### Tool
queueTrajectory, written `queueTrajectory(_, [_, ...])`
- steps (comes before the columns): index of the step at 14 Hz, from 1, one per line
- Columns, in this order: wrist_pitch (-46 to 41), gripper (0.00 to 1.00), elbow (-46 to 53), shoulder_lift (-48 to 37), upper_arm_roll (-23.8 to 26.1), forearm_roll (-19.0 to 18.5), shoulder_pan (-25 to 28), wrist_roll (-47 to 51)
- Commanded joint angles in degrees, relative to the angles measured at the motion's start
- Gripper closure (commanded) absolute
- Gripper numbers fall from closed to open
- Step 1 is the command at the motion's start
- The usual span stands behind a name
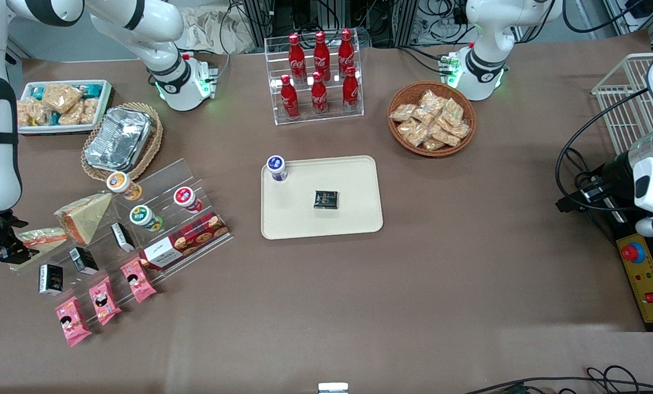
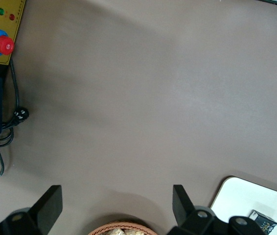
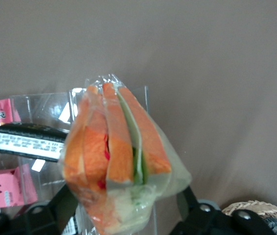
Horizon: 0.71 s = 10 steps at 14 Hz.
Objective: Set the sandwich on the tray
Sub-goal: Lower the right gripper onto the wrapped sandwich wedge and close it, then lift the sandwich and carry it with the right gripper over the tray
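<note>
Sandwich [image 3: 114, 161] lies lengthwise between claw [image 3: 124, 205] fingers.

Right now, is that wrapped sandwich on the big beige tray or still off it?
Off it. The sandwich sits between the claw's fingers by the clear display stand, at the working arm's end of the table; the tray is apart.

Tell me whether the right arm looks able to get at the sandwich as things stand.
Probably yes: the gripper is already at the sandwich, fingers either side of the wrapped wedge, nothing between. A firm clamp is not certain.
</note>
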Motion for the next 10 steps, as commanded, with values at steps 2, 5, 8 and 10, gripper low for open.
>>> queueTrajectory(2, [3.04, 0.41, -0.35, 0.56, -0.01, -1.77, -0.17, 1.09])
queueTrajectory(5, [2.96, 0.64, -0.79, 0.12, -0.01, -1.77, -0.35, -0.05])
queueTrajectory(8, [1.74, 1.0, -0.79, -2.06, -0.01, -1.68, -0.7, -1.89])
queueTrajectory(10, [-1.24, 1.0, -0.79, -5.4, 0.17, -1.68, -0.53, -2.94])
